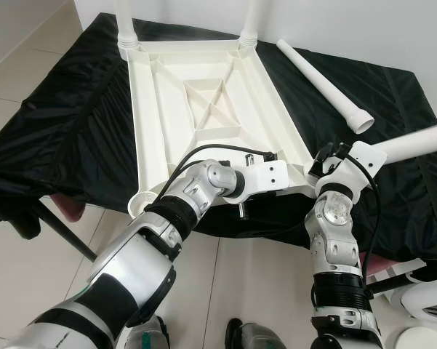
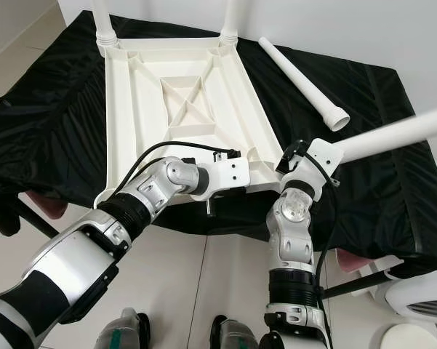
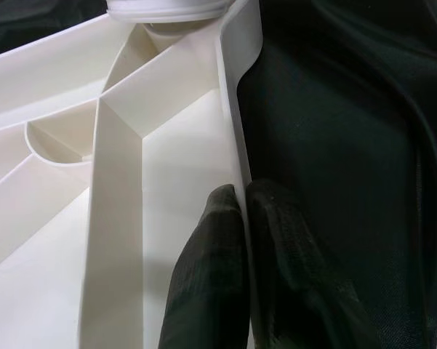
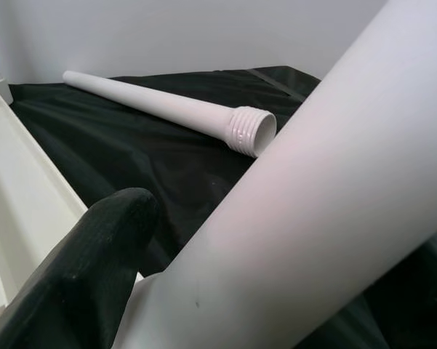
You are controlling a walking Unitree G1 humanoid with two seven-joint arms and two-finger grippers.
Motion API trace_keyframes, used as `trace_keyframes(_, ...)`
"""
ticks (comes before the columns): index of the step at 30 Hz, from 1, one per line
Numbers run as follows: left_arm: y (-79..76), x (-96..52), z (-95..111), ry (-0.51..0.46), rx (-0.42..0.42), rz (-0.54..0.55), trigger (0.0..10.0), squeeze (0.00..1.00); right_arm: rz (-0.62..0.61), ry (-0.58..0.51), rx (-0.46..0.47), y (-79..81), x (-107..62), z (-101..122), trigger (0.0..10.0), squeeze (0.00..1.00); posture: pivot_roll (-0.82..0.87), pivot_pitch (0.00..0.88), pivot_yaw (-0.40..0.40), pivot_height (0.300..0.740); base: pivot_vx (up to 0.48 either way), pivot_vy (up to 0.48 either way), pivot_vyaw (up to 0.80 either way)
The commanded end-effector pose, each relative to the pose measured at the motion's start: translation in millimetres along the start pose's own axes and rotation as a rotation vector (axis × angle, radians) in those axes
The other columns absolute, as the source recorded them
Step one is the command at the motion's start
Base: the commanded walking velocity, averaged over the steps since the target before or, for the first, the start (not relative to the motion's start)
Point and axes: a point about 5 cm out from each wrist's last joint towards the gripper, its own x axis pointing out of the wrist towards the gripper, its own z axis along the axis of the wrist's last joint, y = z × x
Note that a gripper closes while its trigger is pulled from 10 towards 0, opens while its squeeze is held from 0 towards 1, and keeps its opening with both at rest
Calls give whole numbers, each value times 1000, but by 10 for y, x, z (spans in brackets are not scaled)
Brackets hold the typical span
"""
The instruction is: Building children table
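One white tabletop (image 1: 203,109) lies upside down on a surface draped in black cloth (image 1: 65,123), ribs facing up. I count four legs: two (image 1: 125,25) standing in the far corner sockets at about 11 and 1 o'clock, one loose leg (image 1: 323,86) lying on the cloth at 2 o'clock with its threaded end toward the robot, and one held leg (image 1: 422,143) pointing away toward 3 o'clock.

The left gripper (image 3: 243,218) is pinched onto the tabletop's thin side rim near the near right corner, one black finger (image 3: 211,269) inside the rim and one outside against the cloth. The right gripper (image 2: 305,163) is clenched around the held leg, bringing its end to that same near right corner; a black finger (image 4: 94,262) lies alongside the white tube.

The tabletop's near edge lies just short of the cloth's front edge, above tiled floor (image 1: 262,276). A white wall (image 1: 363,29) closes off the far side. Cloth lies bare right of the tabletop, apart from the loose leg. A white fan-like object (image 1: 429,309) sits on the floor at 4 o'clock, just beside the right arm.
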Motion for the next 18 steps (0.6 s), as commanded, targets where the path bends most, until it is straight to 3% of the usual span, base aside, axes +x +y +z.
trace_keyframes(1,-91,16,-210,105,-20,-20,10000,0,24,-5,-14,13,8,-12,10000,1000,42,63,-52,740,0,0,0)
trace_keyframes(2,-91,16,-210,105,-20,-20,10000,0,24,-5,-14,13,8,-12,10000,1000,42,63,-52,740,0,0,0)
trace_keyframes(3,-90,19,-207,104,-20,-18,10000,0,49,0,-1,24,27,-3,0,820,40,60,-54,740,0,0,0)
trace_keyframes(4,-89,20,-205,103,-22,-16,10000,0,79,-8,-3,38,48,16,0,0,39,60,-55,740,0,0,0)
trace_keyframes(18,-55,12,-191,100,-29,2,10000,0,127,-51,1,40,139,107,0,0,39,66,-59,740,0,0,0)
